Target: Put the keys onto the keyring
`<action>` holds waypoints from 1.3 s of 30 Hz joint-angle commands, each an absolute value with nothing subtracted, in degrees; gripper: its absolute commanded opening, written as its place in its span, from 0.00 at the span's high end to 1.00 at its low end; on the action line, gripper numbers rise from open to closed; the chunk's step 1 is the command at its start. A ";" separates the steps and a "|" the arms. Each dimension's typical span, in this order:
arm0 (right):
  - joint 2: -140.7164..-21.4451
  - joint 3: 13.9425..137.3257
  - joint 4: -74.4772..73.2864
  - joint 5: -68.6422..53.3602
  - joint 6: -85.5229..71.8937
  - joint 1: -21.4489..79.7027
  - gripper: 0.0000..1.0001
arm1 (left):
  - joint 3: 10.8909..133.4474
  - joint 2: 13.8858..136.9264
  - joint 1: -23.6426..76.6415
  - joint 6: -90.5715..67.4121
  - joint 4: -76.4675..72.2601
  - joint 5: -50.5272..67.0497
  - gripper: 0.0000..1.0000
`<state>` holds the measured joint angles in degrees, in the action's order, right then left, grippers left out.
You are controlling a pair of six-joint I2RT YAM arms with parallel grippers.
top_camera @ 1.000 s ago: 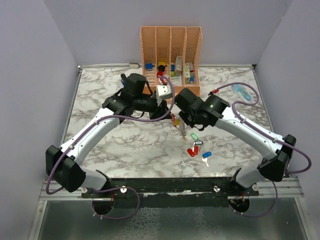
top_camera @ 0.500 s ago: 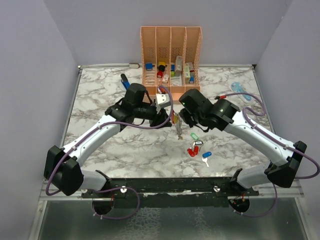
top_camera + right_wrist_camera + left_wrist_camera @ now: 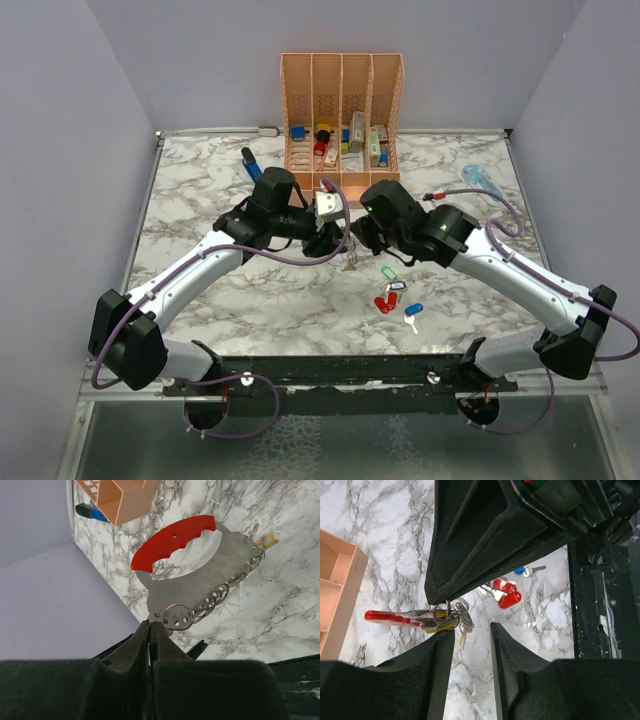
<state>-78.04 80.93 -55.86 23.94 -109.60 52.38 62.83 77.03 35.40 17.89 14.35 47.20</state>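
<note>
– Red grip and silvery ring: you have the keyring point(image 3: 165, 592) pinched in the right gripper point(image 3: 150, 629), fingers shut on its metal edge, at the middle of the top view.
– And the left gripper point(image 3: 471, 630)?
– Its fingers stand apart, holding nothing, beside the ring, where a yellow key point(image 3: 440, 625) hangs. I'd judge you're between keys. Next, fetch a loose one: red keys point(image 3: 505, 592), blue key point(image 3: 520, 570), right of centre in the left wrist view.
</note>
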 commanded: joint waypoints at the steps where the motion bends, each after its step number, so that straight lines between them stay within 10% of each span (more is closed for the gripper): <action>1: -76.25 80.43 -51.41 22.57 -109.07 52.21 0.99 | 63.26 77.40 35.77 21.97 14.59 48.52 0.64; 21: -74.16 77.23 -52.05 25.08 -111.79 52.21 0.99 | 64.86 72.81 35.68 22.63 10.72 31.70 0.72; 39: -79.36 80.57 -56.21 25.26 -115.21 51.94 0.99 | 63.43 70.33 35.99 26.10 15.14 46.41 0.73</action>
